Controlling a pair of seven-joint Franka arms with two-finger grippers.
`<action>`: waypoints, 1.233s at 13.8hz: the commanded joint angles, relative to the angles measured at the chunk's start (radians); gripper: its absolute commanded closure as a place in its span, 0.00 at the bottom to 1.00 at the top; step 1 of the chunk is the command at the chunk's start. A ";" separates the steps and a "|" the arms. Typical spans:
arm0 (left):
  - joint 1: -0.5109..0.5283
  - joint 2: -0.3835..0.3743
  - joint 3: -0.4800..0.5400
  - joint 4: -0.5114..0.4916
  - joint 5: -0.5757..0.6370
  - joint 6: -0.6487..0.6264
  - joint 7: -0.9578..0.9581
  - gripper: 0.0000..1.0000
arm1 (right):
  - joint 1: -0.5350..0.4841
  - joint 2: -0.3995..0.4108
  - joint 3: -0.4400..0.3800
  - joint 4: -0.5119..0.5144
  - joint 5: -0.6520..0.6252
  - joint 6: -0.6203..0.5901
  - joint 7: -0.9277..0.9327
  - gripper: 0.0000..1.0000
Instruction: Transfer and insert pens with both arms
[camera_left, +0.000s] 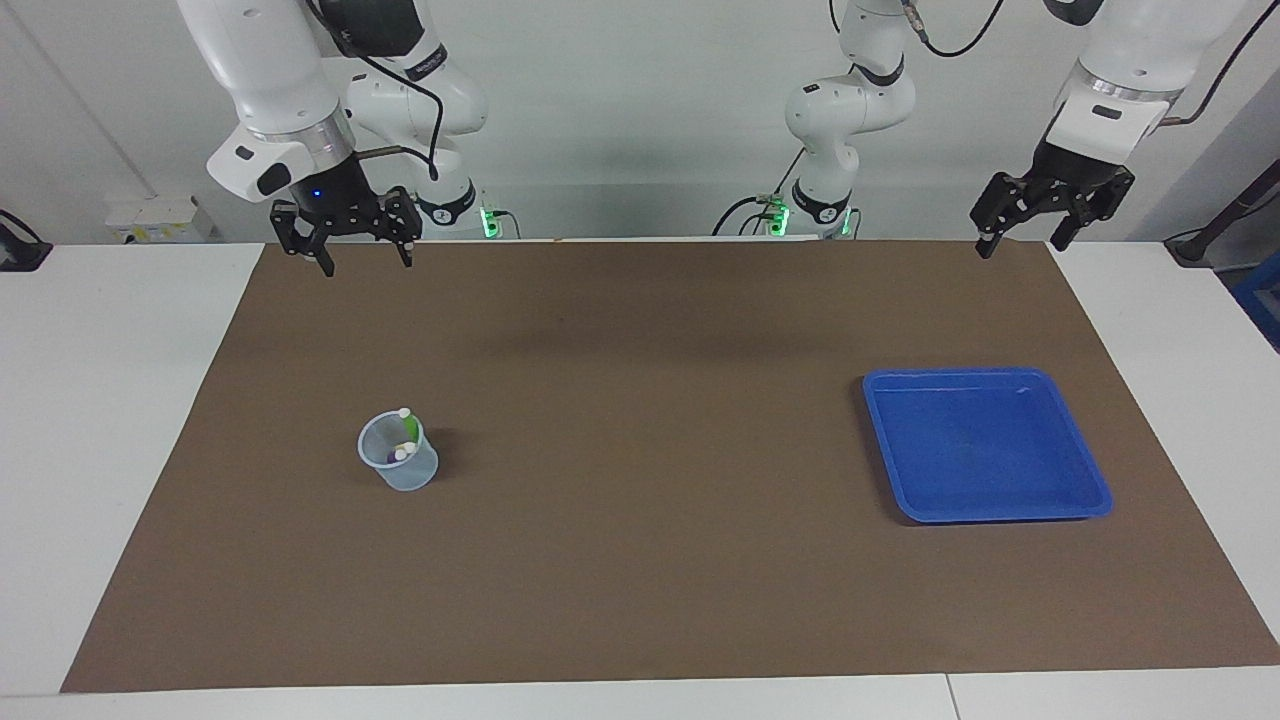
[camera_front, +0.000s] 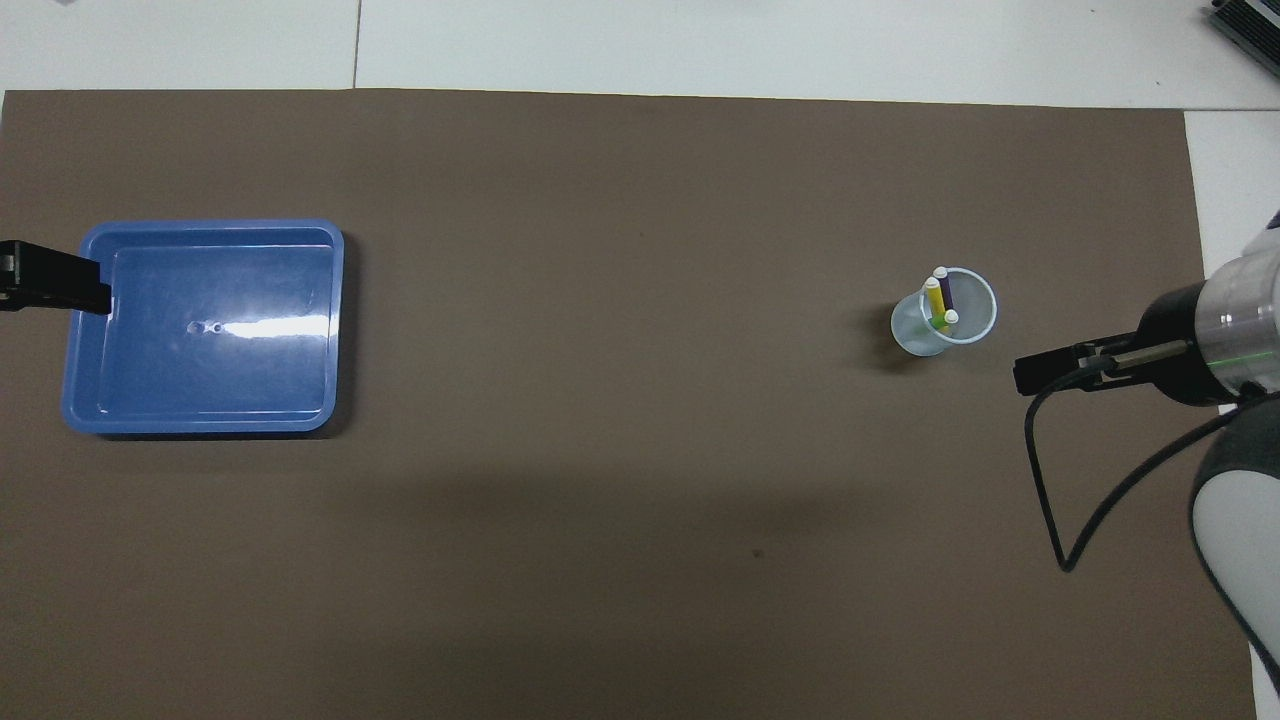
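The three pens (camera_front: 939, 300) stand together in the clear cup (camera_left: 399, 465) on the brown mat (camera_left: 640, 560). The blue tray (camera_left: 1095, 490) sits well apart. Right gripper (camera_left: 363, 262) and left gripper (camera_left: 1020, 245) hang high, jaws spread wide, holding nothing.

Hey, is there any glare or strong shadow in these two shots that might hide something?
Overhead view: a bright streak of glare lies across the floor of the blue tray, and the clear cup casts a small shadow on the brown mat. Facing view: no such glare on the tray, only soft broad shadows on the mat; nothing is hidden.
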 joint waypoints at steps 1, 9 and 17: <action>0.001 -0.029 0.002 -0.035 0.002 -0.006 -0.001 0.00 | -0.017 -0.027 0.004 -0.019 0.026 -0.016 0.005 0.00; 0.001 -0.031 0.002 -0.035 0.002 -0.008 -0.001 0.00 | -0.038 -0.027 0.004 -0.019 0.026 -0.014 0.002 0.00; 0.003 -0.029 0.002 -0.035 0.002 -0.008 -0.001 0.00 | -0.035 -0.035 0.004 -0.030 0.026 -0.002 0.007 0.00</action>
